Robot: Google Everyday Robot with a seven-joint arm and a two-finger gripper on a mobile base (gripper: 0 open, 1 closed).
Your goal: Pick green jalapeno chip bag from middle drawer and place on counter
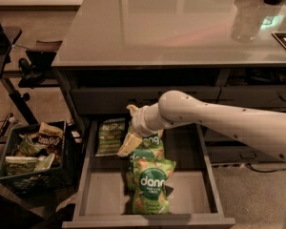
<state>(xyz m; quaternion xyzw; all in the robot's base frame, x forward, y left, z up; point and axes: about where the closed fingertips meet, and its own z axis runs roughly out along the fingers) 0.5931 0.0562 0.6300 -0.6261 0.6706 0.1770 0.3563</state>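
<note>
Pincer (129, 128): we see it spread, above the drawer (86, 185), just right of the jalapeno bag (109, 136).
Dang bags (150, 187): piled mid-drawer, beneath the pincer.

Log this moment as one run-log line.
stage: reach | gripper: above open middle drawer, beside green jalapeno chip bag | bag: flat at drawer's back left, not yet lifted

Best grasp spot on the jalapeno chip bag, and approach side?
Probably top-down on the green jalapeno chip bag, pinching its near short end: it lies flat at back left of the middle drawer, bare floor in front, dang bags crowding its right. The gripper hovers open just right of it.
</note>
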